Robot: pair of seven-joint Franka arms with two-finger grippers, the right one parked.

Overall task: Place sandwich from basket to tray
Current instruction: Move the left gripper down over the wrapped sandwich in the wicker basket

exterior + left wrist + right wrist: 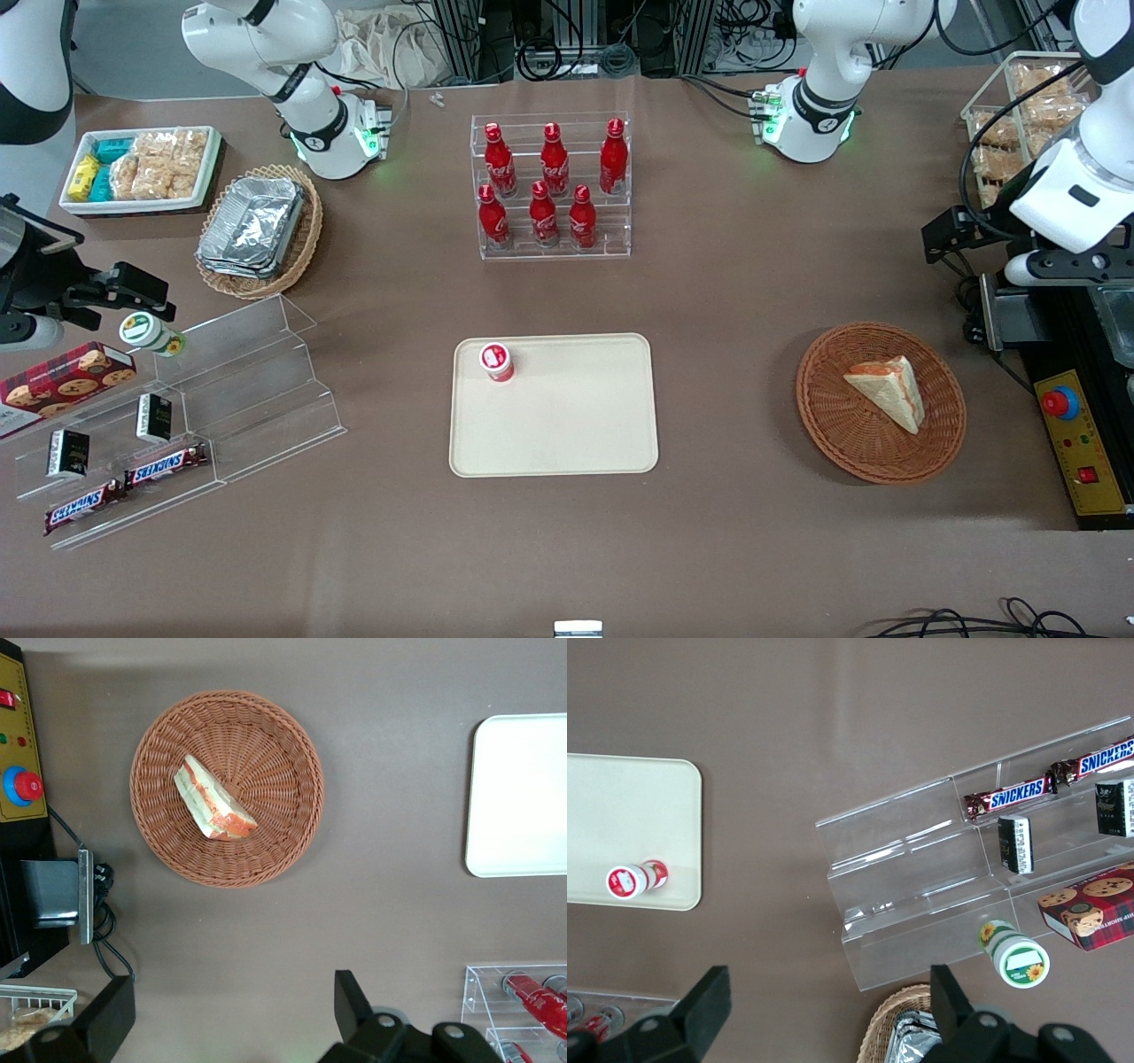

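Sandwich [887,391]: triangular wedge in clear wrap, lying flat in the round brown basket [824,416], a little off its middle toward the working arm's end of the table; filling edge visible along one long side.
Handling, my guess: light and soft; the bread will crush if I squeeze hard, and the wrap looks slick, so it may slide between the fingers.
Where I would take hold: across the two long sides near the thick end, low on the wedge, with a gentle close; not at the thin tip, which I expect to fold.
Gripper [235,1014]: high above the table, nearer the basket than the bottle rack [518,1010]; fingers [353,1001] spread wide, holding nothing.
Tray [567,443]: cream, flat, toward the middle of the table, well apart from the basket.
Small cup [498,361]: standing in one tray corner; I would set the wedge on the bare part.
Step in hand: approach not yet begun.
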